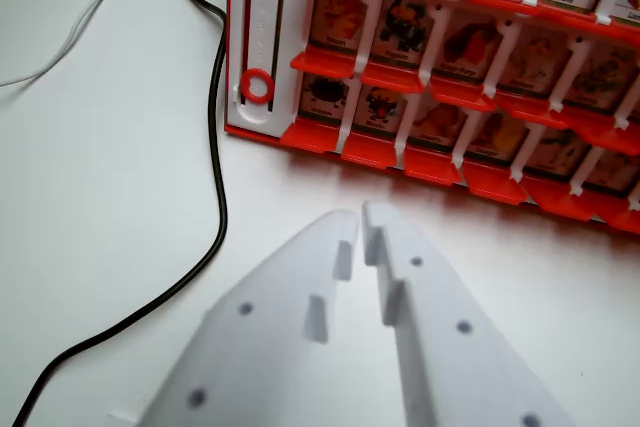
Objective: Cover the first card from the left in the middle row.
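A red and white picture-card game board (262,135) lies across the top right of the wrist view. Three rows of cards show. The far row carries white labels such as "Chien" and "Chat". In the row between, the leftmost card (340,15) shows an orange picture in its red frame, uncovered. The nearest row runs along the board's front edge (400,152). My white gripper (360,215) fills the bottom centre, its tips just short of that front edge and apart from the board. Its fingers are shut, with only a thin slit and nothing between them.
A black cable (218,147) curves down the white table left of the board and runs off the bottom left. A thin white cable (70,32) loops at the top left. A red ring (256,85) sits on the board's white side strip.
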You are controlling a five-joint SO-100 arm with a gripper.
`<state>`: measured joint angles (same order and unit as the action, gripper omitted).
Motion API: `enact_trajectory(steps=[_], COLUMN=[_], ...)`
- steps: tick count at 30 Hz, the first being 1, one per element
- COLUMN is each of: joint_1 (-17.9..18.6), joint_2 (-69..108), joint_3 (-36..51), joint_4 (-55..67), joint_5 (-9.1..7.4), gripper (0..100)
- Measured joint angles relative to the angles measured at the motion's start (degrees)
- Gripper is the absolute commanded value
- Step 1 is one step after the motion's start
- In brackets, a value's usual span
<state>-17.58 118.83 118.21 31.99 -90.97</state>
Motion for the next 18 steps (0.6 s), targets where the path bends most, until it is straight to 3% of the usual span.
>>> enact_trajectory(steps=[8, 18], joint_1=[-0.70, -0.70], joint_2=[-10.72, -20.04], joint_3=[0.00, -3.08], joint_4=[-6.06, -11.69], joint_5=[0.00, -1.76], gripper=[0, 0])
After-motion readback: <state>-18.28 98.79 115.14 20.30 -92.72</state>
